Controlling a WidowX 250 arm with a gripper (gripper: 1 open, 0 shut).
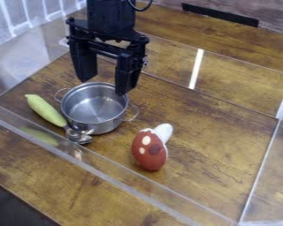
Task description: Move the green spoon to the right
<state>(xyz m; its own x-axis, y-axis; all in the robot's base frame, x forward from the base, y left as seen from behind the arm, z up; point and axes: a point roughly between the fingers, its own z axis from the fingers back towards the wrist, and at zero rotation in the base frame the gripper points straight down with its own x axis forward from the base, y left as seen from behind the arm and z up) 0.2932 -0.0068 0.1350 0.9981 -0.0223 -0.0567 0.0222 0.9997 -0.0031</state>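
On a scuffed wooden table (215, 124), the gripper (105, 66) hangs over the steel pot (95, 108), fingers spread apart and empty, pointing down. Left of the pot lies the green spoon (49, 113), its silver bowl tucked against the pot's near rim. A mushroom toy (151, 147) rests to the right, leaving a likely landing spot beyond the pot.

Arm all black, matte, boxy at the wrist. Gripper (105, 75) black too: a wide crossbar carrying two long, flat, straight fingers (81, 60) with squared tips. A thin dark cable loops near the top.
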